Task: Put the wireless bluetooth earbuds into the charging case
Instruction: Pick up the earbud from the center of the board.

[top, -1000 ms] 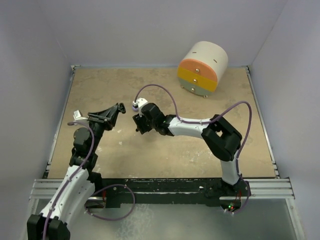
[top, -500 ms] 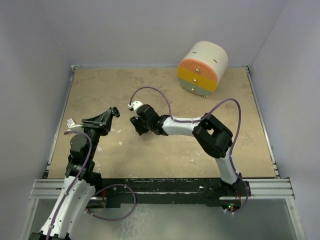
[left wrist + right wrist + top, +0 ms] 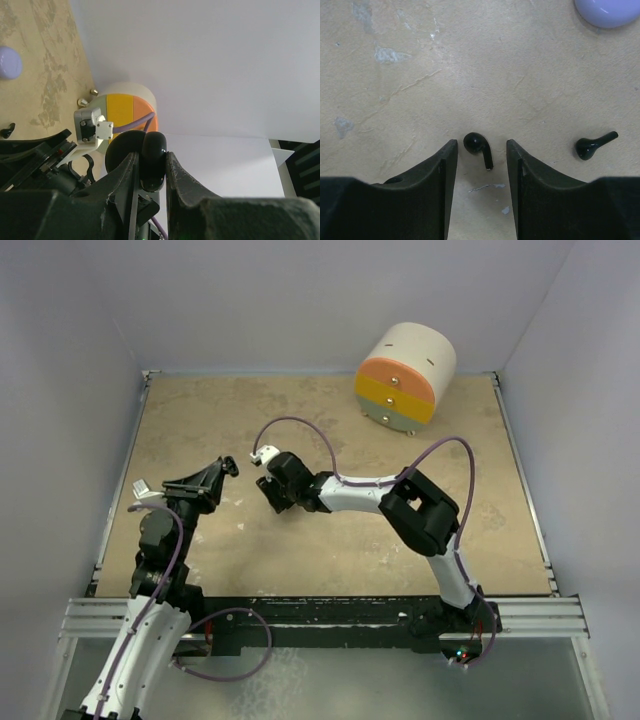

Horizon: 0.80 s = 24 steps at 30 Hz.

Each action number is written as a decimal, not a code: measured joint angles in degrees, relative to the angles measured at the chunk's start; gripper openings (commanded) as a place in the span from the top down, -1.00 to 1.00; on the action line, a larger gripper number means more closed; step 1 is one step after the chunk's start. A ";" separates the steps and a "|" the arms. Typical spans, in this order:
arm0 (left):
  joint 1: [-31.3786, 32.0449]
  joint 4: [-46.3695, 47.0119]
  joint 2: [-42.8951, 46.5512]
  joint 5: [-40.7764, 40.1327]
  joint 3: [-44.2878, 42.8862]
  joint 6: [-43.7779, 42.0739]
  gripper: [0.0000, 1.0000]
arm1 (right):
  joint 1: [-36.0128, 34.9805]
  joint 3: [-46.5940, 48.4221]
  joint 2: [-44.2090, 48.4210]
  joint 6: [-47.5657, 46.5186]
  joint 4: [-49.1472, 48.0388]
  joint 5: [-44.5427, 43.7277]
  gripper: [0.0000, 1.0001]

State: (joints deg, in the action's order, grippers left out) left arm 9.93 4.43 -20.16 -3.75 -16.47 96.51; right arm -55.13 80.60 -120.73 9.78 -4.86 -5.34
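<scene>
My left gripper (image 3: 151,157) is shut on a black charging case (image 3: 154,144), held up off the table with its round lid standing open; in the top view that gripper (image 3: 226,469) is at the left. My right gripper (image 3: 481,144) is low over the table and open. A black earbud (image 3: 477,143) lies between its fingertips with a gap on each side. A second black earbud (image 3: 594,145) lies to the right. In the top view the right gripper (image 3: 272,498) hides both. The black earbuds are in view from the right wrist.
A lavender round puck (image 3: 607,10) rests on the tan tabletop (image 3: 330,550) beyond the earbuds, also seen as the puck (image 3: 9,62) from the left wrist. A cylindrical mini drawer unit (image 3: 405,378) with orange, yellow and green fronts stands at the back right.
The right gripper has moved left towards the left gripper and its jaws have narrowed. The left arm drew back to the left with the case still held.
</scene>
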 measured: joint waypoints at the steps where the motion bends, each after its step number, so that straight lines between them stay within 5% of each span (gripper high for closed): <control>1: -0.07 -0.04 0.13 -0.02 0.00 0.00 1.00 | -0.04 0.00 -0.24 0.00 0.20 -0.04 0.10; 24: -0.07 -0.94 0.44 -0.15 0.39 0.48 1.00 | -0.66 0.72 -1.25 -0.57 0.22 -2.78 0.41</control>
State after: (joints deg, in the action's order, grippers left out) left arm 9.87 3.49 -19.73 -3.90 -16.08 96.99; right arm -55.79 81.32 -121.97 9.21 -4.64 -8.12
